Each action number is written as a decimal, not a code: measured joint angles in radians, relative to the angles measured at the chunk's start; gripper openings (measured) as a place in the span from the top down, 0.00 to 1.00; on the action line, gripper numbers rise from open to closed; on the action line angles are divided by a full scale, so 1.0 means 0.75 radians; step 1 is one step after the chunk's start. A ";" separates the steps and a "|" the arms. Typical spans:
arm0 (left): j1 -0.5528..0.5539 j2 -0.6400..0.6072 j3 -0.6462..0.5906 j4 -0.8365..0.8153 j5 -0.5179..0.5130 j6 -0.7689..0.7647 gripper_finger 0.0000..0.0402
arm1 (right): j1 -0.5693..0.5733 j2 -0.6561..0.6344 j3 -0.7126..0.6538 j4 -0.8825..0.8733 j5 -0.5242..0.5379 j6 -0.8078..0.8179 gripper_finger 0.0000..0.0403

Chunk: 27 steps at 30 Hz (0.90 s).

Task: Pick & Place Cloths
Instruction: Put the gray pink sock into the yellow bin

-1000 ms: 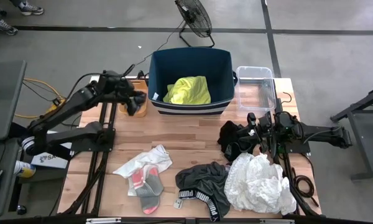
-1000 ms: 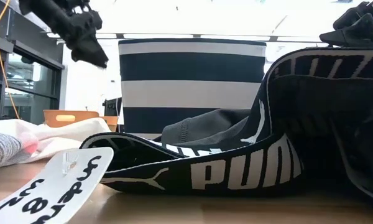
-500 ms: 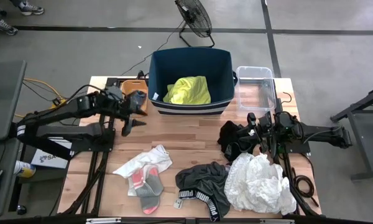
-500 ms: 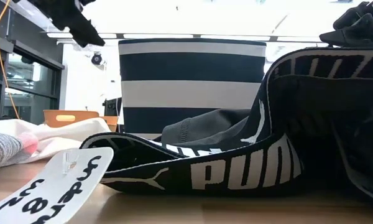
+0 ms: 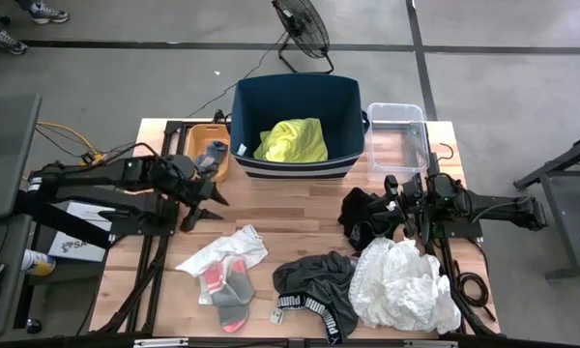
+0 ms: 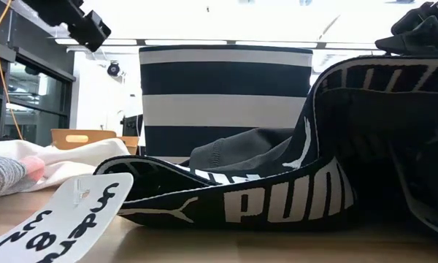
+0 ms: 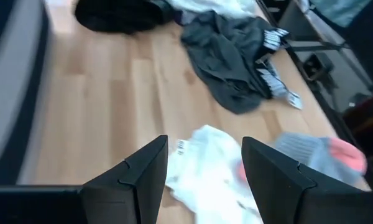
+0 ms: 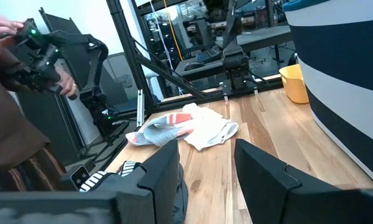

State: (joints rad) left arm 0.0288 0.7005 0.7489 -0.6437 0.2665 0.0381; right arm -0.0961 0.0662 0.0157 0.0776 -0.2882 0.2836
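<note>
A yellow shirt point(image 5: 292, 140) lies in the navy bin point(image 5: 295, 92). On the table lie a thin white cloth point(image 5: 222, 253) with grey-pink socks point(image 5: 230, 290) on its near part, dark grey shorts point(image 5: 314, 285) with a lettered waistband point(image 6: 277, 197), a crumpled white cloth point(image 5: 401, 285) and a black cloth point(image 5: 361, 217). My left gripper point(image 5: 203, 208) hangs open above bare wood, just beyond the white cloth point(image 7: 205, 168) and slanting down toward it. My right gripper point(image 5: 391, 201) waits open at the right, level, over the black cloth's edge, with nothing between its fingers point(image 8: 155, 177).
A small orange tray point(image 5: 208, 155) stands left of the bin, and a clear plastic box point(image 5: 398, 130) right of it. Bare wood lies between the bin and the cloths. Beyond the table, in the right wrist view, a person's hand point(image 8: 3, 28) holds a device.
My left gripper has swung from over the orange tray beside the bin toward the table's near edge, turning as it went. It now points down at the white cloth and socks. Its fingers stay apart. The cloths have not moved.
</note>
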 joint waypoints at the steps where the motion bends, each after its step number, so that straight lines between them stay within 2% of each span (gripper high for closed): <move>1: -0.025 0.000 -0.009 0.003 0.002 -0.028 0.50 | 0.000 0.000 0.000 0.000 0.000 0.000 0.63; 5: -0.127 0.000 -0.022 0.024 0.010 -0.125 0.50 | 0.000 0.000 0.000 0.000 0.000 0.000 0.63; 9: -0.233 0.007 -0.022 0.029 -0.002 -0.132 0.50 | 0.000 0.000 0.000 0.000 0.000 0.000 0.63; 15: -0.378 0.020 -0.023 0.030 -0.131 -0.164 0.50 | 0.000 0.000 0.000 0.000 0.000 0.000 0.63; 22: -0.553 0.084 -0.023 0.058 -0.139 -0.060 0.50 | 0.000 0.000 0.000 0.000 0.000 0.000 0.63; 27: -0.684 0.169 -0.023 0.052 -0.139 -0.058 0.50 | 0.000 0.000 0.000 0.000 0.000 0.000 0.63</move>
State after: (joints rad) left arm -0.4840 0.8276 0.7315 -0.6049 0.1623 -0.0051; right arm -0.0959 0.0666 0.0157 0.0776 -0.2878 0.2839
